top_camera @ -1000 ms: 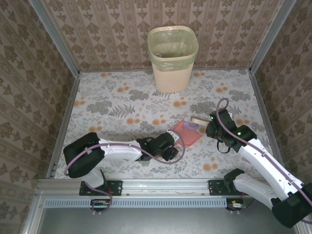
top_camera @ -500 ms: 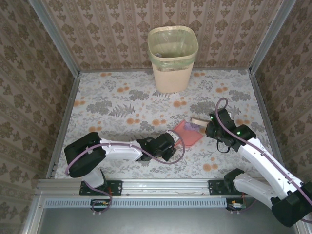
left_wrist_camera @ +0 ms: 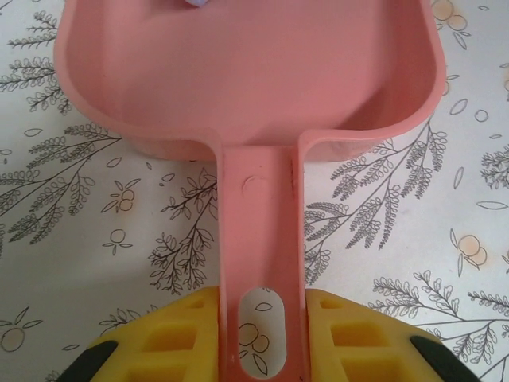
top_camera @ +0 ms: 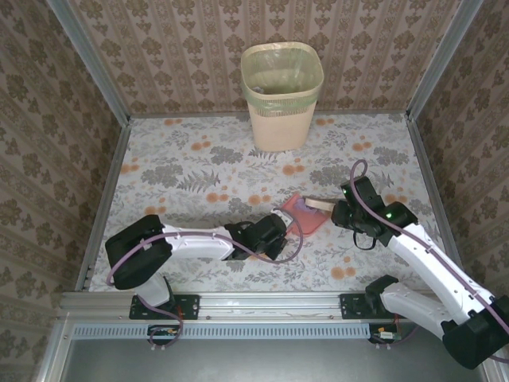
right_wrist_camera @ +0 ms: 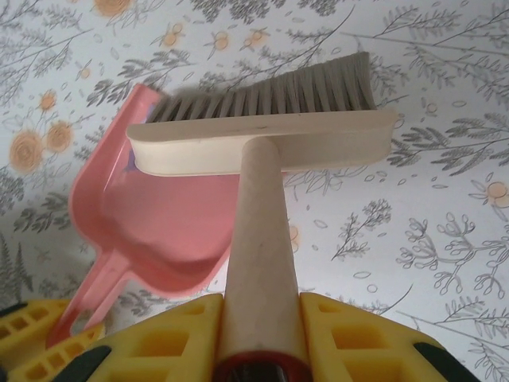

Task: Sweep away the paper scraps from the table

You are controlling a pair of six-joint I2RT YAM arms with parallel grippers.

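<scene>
The table, covered in a pale cloth printed with grey leaves and orange flowers, fills the space between the patterned walls. A cream bin lined with a greenish bag stands at its far edge, just right of the middle.

The left arm lies low across the near part of the table and reaches rightward. The right arm rises from the near right corner and bends in toward the middle.

A pink dustpan sits right of centre on the near half of the table, well apart from the bin. The left gripper has its yellow jaws pinching the pan's flat handle from both sides, near the handle's slotted end. In the right wrist view the pan is partly covered by the brush.

A pale wooden brush with grey bristles is over the pan's far right edge, its head lying crosswise. The right gripper has its jaws pressed against the round wooden handle.

Of the paper scraps, one lilac bit shows at the open mouth of the pan, cut off by the top edge of the left wrist view.
</scene>
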